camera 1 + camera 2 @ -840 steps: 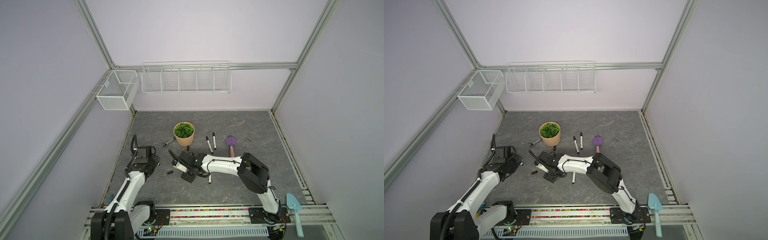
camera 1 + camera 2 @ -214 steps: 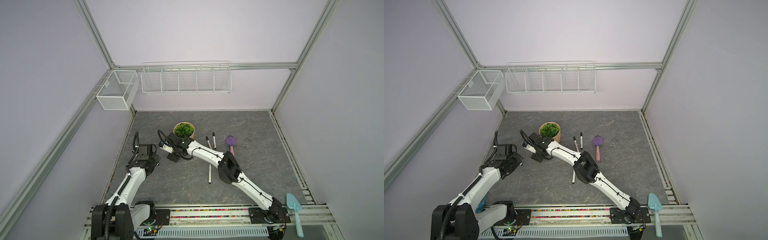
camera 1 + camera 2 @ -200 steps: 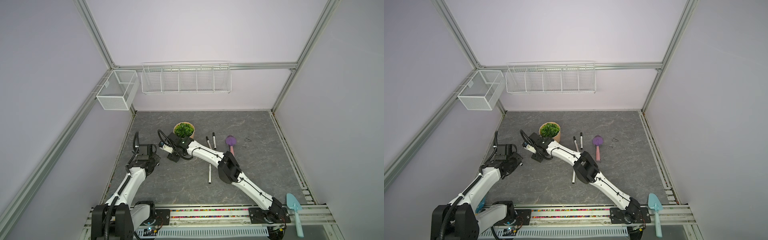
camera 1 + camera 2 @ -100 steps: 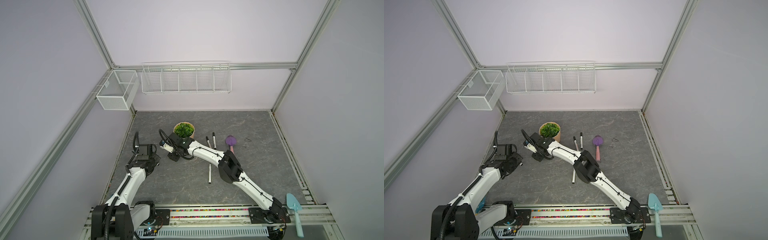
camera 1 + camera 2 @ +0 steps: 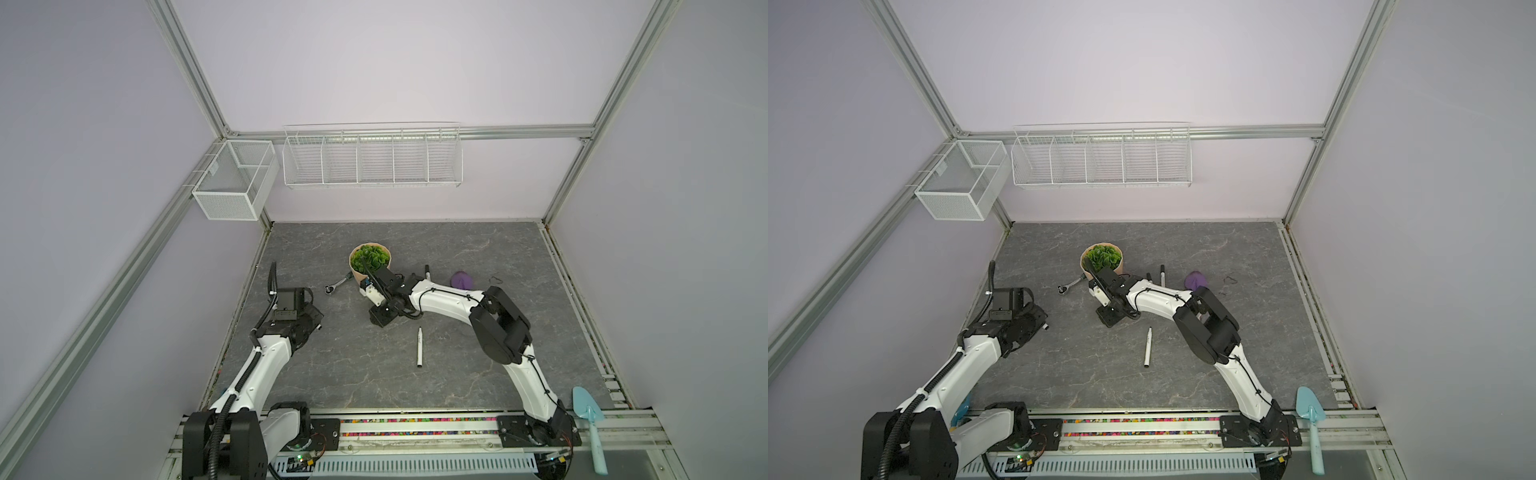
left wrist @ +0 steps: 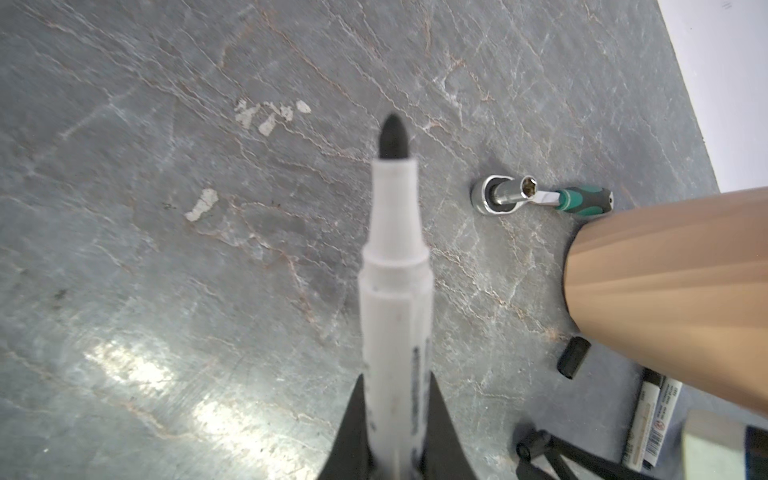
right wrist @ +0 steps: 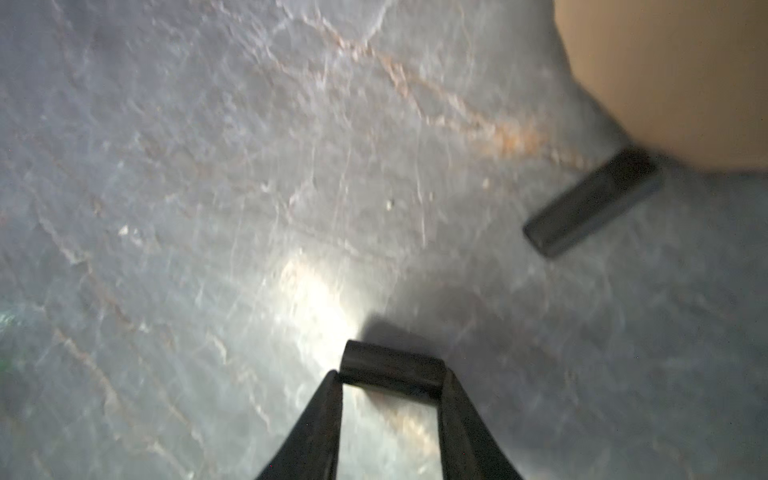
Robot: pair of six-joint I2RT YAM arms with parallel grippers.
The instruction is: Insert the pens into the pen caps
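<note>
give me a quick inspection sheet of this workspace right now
surface: grey stone-look table, pale scuffs
job's things: uncapped pen in left gripper; cap in right gripper; loose pen lying mid-table; spare cap beside potted plant
clutter: potted plant, ratchet wrench, purple scoop; blue trowel on front rail
grippers: left gripper shut on uncapped pen; right gripper shut on cap
cables: black cable loops above left wrist, nothing snagged seen
surroundings: mesh bin and wire rack on the walls

A tan plant pot (image 5: 355, 277), a metal ratchet wrench (image 5: 336, 286) and a white marker pen (image 5: 420, 347) are carried by the grey marbled tabletop (image 5: 332, 374).
</note>
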